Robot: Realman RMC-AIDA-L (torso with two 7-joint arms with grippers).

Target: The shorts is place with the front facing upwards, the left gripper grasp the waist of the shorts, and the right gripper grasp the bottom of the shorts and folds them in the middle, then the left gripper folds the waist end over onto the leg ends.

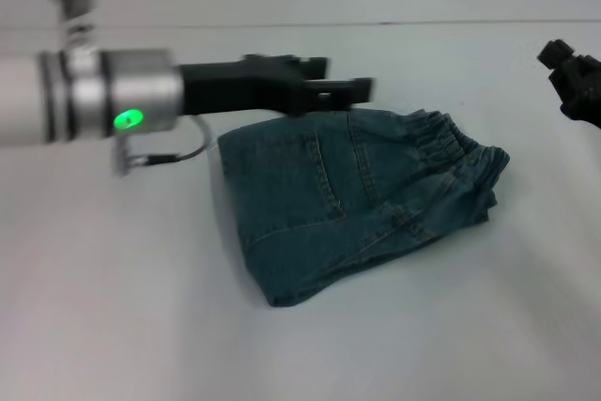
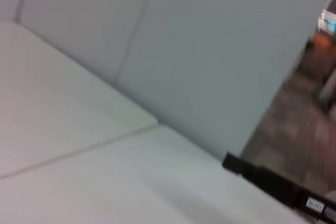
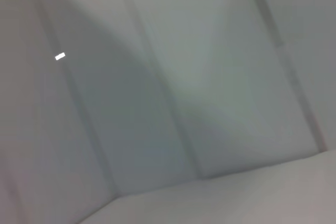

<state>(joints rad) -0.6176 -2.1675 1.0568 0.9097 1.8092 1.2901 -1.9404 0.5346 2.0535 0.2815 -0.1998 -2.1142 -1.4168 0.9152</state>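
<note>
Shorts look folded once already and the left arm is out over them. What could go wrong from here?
The left gripper hangs over the far edge of the shorts, not over the waist, which lies toward the right; a descent here might pinch the wrong layers. The fold looks uneven near the waist, so it may slip open. The right gripper sits too far off to clash.

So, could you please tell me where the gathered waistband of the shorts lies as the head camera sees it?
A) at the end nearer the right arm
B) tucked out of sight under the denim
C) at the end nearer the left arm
A: in the head view the ruffled elastic waist of the shorts sits at the end toward the right hand, away from the left hand.
</note>
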